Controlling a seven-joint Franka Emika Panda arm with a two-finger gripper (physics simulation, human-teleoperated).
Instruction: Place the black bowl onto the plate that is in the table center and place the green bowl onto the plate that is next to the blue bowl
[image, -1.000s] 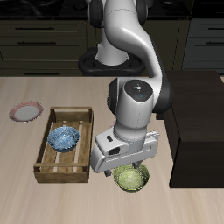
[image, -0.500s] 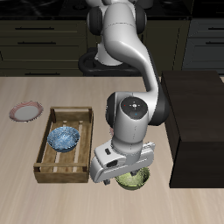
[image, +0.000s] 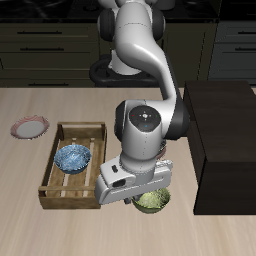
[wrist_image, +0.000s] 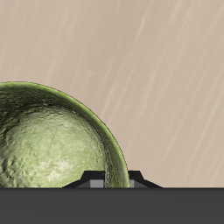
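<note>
The green bowl (image: 152, 203) sits on the table (image: 40, 225) near its front edge. In the wrist view the green bowl (wrist_image: 48, 140) fills much of the picture, olive with a pale mottled inside. My gripper (wrist_image: 112, 179) is down at its rim, one finger inside and one outside, drawn close on the wall. From outside, the hand covers most of the gripper (image: 148, 195). The blue bowl (image: 72, 157) lies in a wooden tray. A pinkish plate (image: 30, 127) lies beside that tray. The black bowl and the plate in the table center are mostly hidden.
The wooden tray (image: 62, 190) stands right beside the arm. A tall dark block (image: 228, 140) stands close on the bowl's other side. Dark cabinets (image: 50, 45) run behind the table.
The arm has dropped lower over the green bowl, and the hand now hides more of it. The bowl has shifted a little.
</note>
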